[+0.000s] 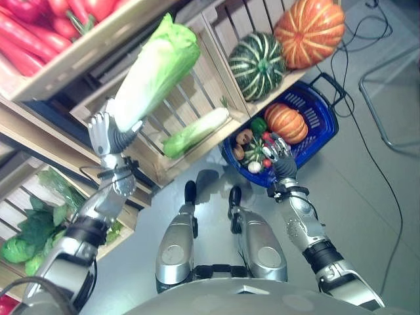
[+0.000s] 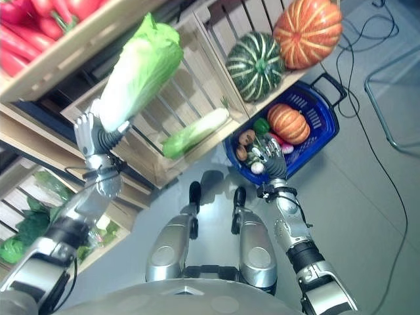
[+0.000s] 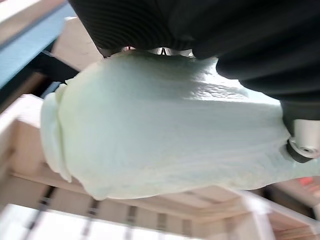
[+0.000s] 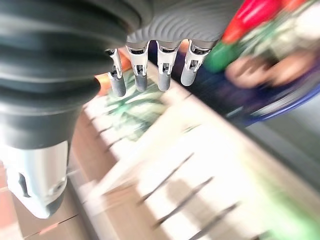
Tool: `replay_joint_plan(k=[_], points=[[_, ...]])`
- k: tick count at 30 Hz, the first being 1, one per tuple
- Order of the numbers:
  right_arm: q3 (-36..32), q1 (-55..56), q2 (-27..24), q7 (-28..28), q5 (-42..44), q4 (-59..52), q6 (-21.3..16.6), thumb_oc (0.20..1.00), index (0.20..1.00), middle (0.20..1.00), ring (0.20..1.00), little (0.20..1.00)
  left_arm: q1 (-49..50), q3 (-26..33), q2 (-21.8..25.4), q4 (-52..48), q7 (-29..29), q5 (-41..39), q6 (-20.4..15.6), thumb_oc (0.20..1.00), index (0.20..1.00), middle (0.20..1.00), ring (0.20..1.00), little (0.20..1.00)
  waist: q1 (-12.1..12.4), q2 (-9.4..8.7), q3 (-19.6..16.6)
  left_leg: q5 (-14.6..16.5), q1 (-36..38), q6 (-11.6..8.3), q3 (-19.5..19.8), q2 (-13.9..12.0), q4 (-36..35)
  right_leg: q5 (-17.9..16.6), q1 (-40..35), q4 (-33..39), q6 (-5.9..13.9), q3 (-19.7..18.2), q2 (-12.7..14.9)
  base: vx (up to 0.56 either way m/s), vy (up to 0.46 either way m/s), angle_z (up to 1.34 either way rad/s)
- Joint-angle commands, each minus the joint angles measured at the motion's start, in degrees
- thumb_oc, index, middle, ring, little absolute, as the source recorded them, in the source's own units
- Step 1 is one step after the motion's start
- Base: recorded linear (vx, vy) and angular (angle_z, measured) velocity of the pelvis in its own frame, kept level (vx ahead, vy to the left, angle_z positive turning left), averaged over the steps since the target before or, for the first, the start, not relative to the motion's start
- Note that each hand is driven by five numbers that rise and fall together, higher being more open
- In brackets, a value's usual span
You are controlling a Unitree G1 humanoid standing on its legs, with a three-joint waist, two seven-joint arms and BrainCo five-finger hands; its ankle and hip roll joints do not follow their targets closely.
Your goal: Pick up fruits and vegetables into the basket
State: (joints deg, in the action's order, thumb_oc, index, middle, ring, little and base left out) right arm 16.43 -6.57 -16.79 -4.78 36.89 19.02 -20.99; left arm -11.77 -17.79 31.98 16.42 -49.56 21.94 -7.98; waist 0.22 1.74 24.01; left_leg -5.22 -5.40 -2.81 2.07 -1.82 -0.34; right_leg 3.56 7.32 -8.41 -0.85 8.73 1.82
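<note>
Holding a cabbage (image 1: 156,71) up in front of the wooden crates (image 1: 197,92), the left hand (image 1: 105,134) has its fingers and thumb curled round the pale stalk end, and the green leafy end points up and away from the wrist. In the left wrist view the pale stalk (image 3: 165,130) lies tight against the dark cover. A second cabbage (image 1: 195,132) lies on the slats of the crate just behind it. The right hand (image 1: 279,154) hovers above the near edge of the blue basket (image 1: 321,131), fingers straight and slightly spread, holding nothing. The basket sits on the floor and holds a small orange pumpkin (image 1: 286,122), a green pepper (image 1: 258,125) and other small produce. In the next crate sit a striped green squash (image 1: 258,64) and a big orange pumpkin (image 1: 309,30). Red peppers (image 1: 39,29) fill the upper shelf, and leafy greens (image 1: 33,233) lie in a lower crate.
</note>
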Motion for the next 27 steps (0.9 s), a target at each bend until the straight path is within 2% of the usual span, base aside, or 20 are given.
replay_joint_plan(k=[1, 5, 9, 15, 20, 24, 27], points=[[-1.06, 1.93, 0.05, 2.72, -0.37, -6.63, -3.10, 1.000, 1.000, 1.000, 1.000, 1.000, -0.84, -0.10, -1.15, -4.63, 9.31, -2.07, -7.95, 0.200, 0.200, 0.200, 0.200, 0.200, -0.49, -2.12, -6.34, 3.17, 0.08, 0.83, 1.09, 4.11, -0.74, -4.13, -4.44, 8.45, 3.76, -0.61, 0.67, 0.10, 0.007, 0.03], [-1.02, 1.80, -0.21, 5.85, 1.51, -10.88, -3.59, 1.000, 1.000, 1.000, 1.000, 1.000, 1.81, -2.37, -2.65, -7.89, 18.14, -8.25, -11.16, 0.200, 0.200, 0.200, 0.200, 0.200, 0.11, -2.10, -9.76, 3.07, 3.69, 1.05, 1.42, 3.78, -3.06, -5.04, -7.89, 11.17, 4.14, -0.36, 0.90, 0.08, 0.001, 0.02], [-0.76, 1.86, 0.41, 8.53, 5.47, -13.76, -2.32, 1.000, 1.000, 1.000, 1.000, 1.000, 3.83, -4.19, -2.66, -10.16, 23.46, -11.89, -10.91, 0.200, 0.200, 0.200, 0.200, 0.200, 0.29, -2.56, -13.17, 4.04, 6.21, 1.15, 0.56, 3.31, -3.46, -4.84, -10.24, 12.15, 4.52, -0.37, 1.08, 0.14, -0.019, -0.03], [-0.46, 2.59, -0.42, 10.88, 8.50, -17.92, -0.78, 1.000, 1.000, 1.000, 1.000, 1.000, 6.05, -4.26, -1.54, -14.27, 25.22, -13.85, -9.70, 0.200, 0.200, 0.200, 0.200, 0.200, -0.83, -3.11, -14.71, 5.19, 7.98, 1.93, -2.04, 2.77, -3.74, -4.50, -10.69, 11.97, 4.75, -2.09, 0.51, 0.05, -0.012, -0.06], [-0.21, 1.70, -0.17, 11.20, 11.76, -19.56, -0.01, 1.000, 1.000, 1.000, 1.000, 1.000, 5.54, -5.72, -1.76, -16.18, 27.32, -15.71, -9.06, 0.200, 0.200, 0.200, 0.200, 0.200, -1.86, -3.38, -14.64, 5.78, 9.38, 2.62, -4.18, 2.30, -3.98, -4.45, -11.18, 11.54, 4.99, -4.06, -0.14, 0.01, 0.000, -0.24], [-0.68, 1.79, 0.04, 11.52, 13.37, -21.57, 1.91, 1.000, 1.000, 1.000, 1.000, 1.000, 5.88, -6.09, -1.92, -17.36, 28.26, -17.04, -8.10, 0.200, 0.200, 0.200, 0.200, 0.200, -2.47, -3.53, -15.14, 6.11, 11.05, 2.94, -4.88, 2.09, -4.53, -4.63, -12.51, 12.12, 5.23, -4.92, -0.40, 0.05, -0.006, -0.14], [-0.69, 1.73, -0.21, 10.86, 12.89, -22.97, 1.81, 1.000, 1.000, 1.000, 1.000, 1.000, 4.74, -6.87, -2.27, -17.98, 29.54, -18.30, -7.30, 0.200, 0.200, 0.200, 0.200, 0.200, -2.31, -3.51, -15.22, 6.17, 10.73, 2.93, -4.68, 2.18, -3.94, -4.71, -12.50, 12.05, 5.19, -5.13, -0.11, -0.03, -0.018, -0.14]])
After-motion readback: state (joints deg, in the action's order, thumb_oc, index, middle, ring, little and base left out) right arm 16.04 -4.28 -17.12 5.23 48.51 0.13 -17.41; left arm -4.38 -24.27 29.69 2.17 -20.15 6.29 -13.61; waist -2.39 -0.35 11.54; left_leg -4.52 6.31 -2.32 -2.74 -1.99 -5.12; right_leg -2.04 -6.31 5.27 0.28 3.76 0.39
